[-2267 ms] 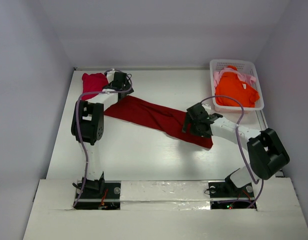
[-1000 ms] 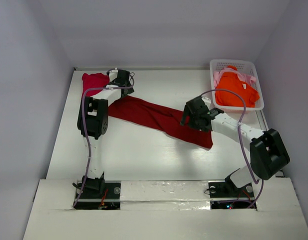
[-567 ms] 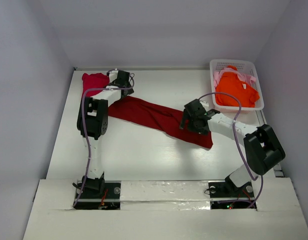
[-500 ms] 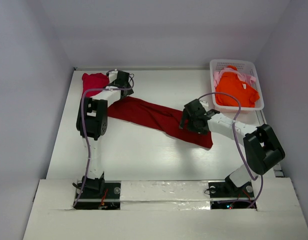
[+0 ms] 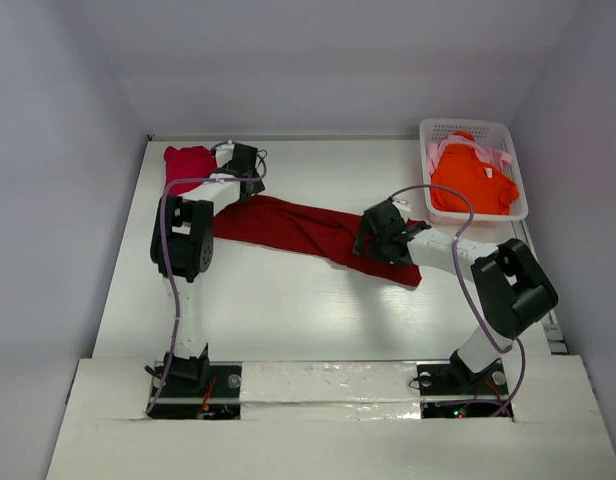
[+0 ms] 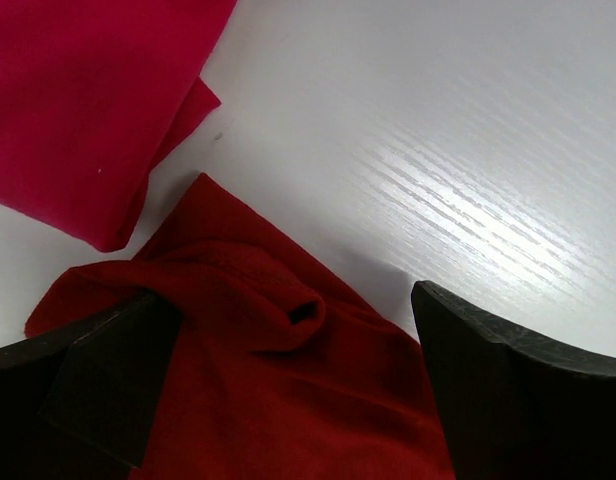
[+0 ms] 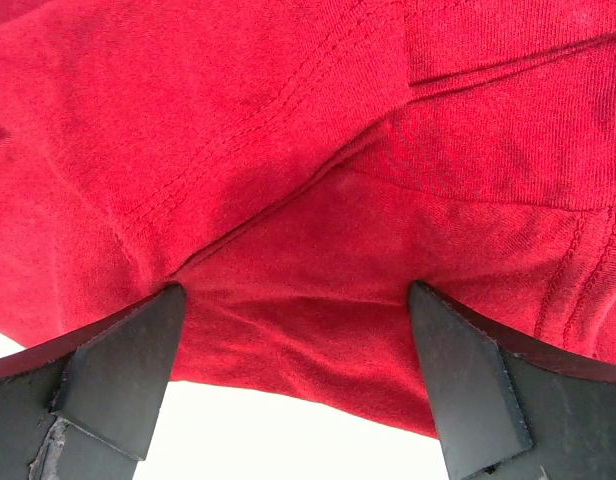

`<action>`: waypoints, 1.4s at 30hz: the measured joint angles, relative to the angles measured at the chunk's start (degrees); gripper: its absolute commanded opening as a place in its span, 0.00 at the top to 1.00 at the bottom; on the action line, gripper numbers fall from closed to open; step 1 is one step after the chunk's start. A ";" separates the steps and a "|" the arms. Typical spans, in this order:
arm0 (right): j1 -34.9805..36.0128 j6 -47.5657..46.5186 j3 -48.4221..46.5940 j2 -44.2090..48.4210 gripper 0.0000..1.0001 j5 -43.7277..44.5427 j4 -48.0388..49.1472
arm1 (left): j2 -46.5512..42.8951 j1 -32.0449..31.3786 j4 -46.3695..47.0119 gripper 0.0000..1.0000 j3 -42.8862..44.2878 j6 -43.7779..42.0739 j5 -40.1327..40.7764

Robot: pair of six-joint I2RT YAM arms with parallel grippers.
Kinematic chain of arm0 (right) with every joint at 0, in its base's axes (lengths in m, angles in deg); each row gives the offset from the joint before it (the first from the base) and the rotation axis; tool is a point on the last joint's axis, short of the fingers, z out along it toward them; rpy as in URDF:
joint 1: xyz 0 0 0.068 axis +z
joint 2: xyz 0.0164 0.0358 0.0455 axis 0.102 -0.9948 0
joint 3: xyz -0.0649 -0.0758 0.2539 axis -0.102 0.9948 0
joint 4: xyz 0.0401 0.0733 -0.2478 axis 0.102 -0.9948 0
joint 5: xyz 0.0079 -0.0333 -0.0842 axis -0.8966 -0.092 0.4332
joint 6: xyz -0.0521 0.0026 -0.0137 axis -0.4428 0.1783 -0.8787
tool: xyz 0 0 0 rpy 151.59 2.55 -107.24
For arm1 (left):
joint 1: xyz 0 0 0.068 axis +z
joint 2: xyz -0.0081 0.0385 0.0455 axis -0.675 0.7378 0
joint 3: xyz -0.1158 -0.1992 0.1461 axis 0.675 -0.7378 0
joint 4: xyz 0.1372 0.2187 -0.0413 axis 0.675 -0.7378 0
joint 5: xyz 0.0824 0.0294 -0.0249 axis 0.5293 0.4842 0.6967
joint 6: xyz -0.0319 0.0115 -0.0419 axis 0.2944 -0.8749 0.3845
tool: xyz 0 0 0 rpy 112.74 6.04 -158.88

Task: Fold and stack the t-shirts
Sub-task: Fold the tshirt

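Left gripper spread wide over the left end of the dark red t-shirt, crimson-pink t-shirt just beside it, right gripper likewise spread over the right end, orange t-shirt and pale pink t-shirt in the white basket, far right.

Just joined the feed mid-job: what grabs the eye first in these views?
A long dark red t-shirt lies stretched diagonally across the table, with the left pincer open over its far-left end and the right pincer open toward its near-right end. A bright orange t-shirt is heaped in the white basket in the far right corner, and a crimson-pink t-shirt sits at the far left.
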 measured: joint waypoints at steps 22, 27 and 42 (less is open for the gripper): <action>-0.04 -1.07 -2.97 -3.21 0.02 0.83 5.64 | -8.02 -3.89 -1.38 0.01 -10.23 1.95 0.50; -0.04 -0.13 -4.52 -3.98 0.02 1.42 3.43 | -8.02 -4.13 -2.43 0.01 -10.27 2.93 0.66; -0.42 2.80 -5.81 -3.85 0.01 3.04 -1.14 | -6.95 -4.13 -8.00 0.01 -7.28 5.77 1.99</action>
